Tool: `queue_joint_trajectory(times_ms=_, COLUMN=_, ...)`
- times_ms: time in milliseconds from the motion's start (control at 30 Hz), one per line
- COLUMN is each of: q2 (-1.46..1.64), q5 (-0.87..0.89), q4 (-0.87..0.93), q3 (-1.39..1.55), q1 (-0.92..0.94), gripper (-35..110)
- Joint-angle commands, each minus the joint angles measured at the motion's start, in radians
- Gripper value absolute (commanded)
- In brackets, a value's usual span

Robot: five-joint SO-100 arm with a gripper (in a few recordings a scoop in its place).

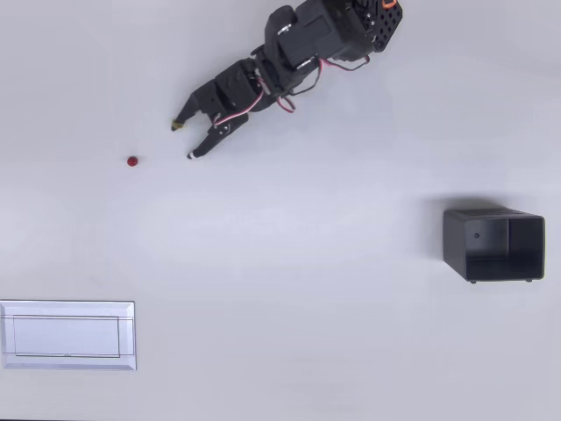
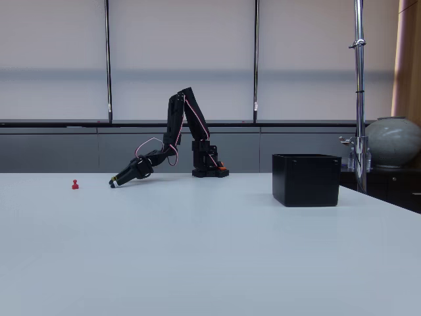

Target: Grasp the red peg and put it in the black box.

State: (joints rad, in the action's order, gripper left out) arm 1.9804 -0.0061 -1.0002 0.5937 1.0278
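Trouble looms if you sweep the gripper, jaws spread and holding nothing, low toward the red peg standing just beyond its tips, since a fingertip could knock that tiny peg rolling farther from the black box.

Black arm is folding at the elbow and reaching down-left in the fixed view, wrist angled low. Gripper is sitting with jaws spread apart, tips pointing lower-left in the overhead view, holding nothing. Fingertips are hanging just above the surface.
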Motion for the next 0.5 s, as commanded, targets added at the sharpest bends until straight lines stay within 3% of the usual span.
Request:
queue_joint_trajectory(times_ms=0, q2=0.04, q5=-0.005, q4=-0.025, q3=0.058, q1=0.011, gripper=27)
queue_joint_trajectory(times_ms=467, q2=0.121, q5=-0.023, q4=-0.057, q3=0.161, q1=0.017, gripper=29)
